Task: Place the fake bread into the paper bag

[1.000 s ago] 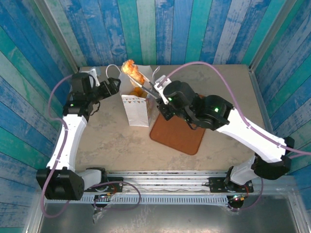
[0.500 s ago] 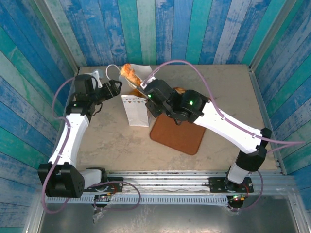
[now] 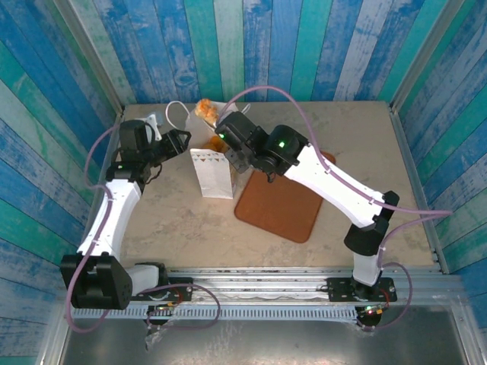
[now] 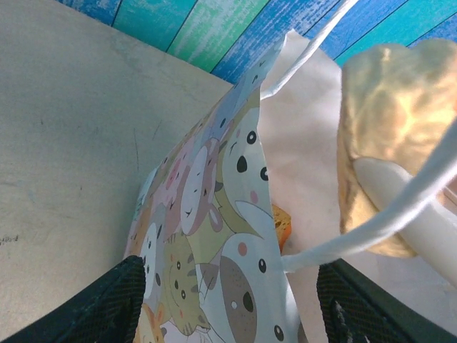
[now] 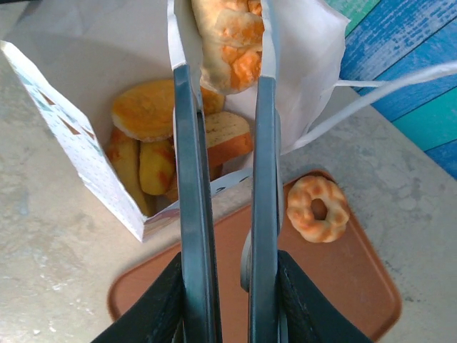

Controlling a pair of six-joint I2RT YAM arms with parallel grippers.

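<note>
Right claw (image 5: 223, 18) clamping bread (image 5: 227, 57) over bag (image 5: 78, 136), wrist view adds ring pastry (image 5: 318, 209)

In the right wrist view, the top edge cuts off the pastry (image 5: 227, 43) clamped in the right gripper (image 5: 218, 18), and the fingers cover part of the rolls (image 5: 146, 114) inside the paper bag (image 5: 78, 143). In the left wrist view, the bottom edge crops the left gripper (image 4: 243, 321) to two dark fingertips (image 4: 107, 304); the pastry is blurred and cropped at the right edge.
</note>
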